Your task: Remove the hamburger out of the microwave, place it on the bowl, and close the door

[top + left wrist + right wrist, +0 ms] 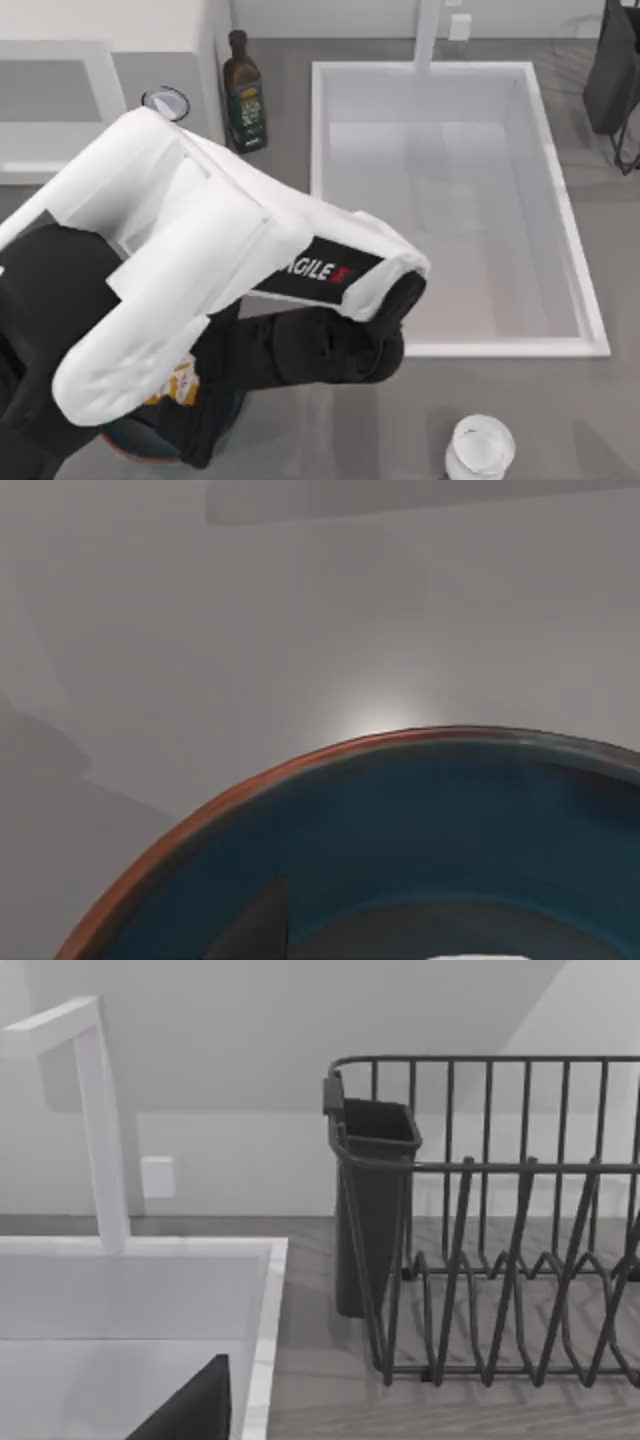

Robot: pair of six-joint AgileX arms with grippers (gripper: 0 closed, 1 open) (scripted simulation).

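Looming at lower left, my left arm (200, 290) hides its fingers above the bowl (400, 810); their state is unclear. Hamburger (182, 385) seems light, squashy; sides suit gripping.

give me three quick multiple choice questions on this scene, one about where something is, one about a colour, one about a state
1. Where does the dark bottle stand?
A. in the sink
B. beside the sink's left rim
C. in the dish rack

2. What colour is the bowl's inside?
A. deep blue
B. green
C. white

3. What is the sink's state?
A. piled with dishes
B. holding the bowl
C. bare inside

Answers: 1 B, the top view shows the bottle on the counter left of the sink. 2 A, the left wrist view shows blue under a reddish-brown rim. 3 C, its basin shows nothing inside.
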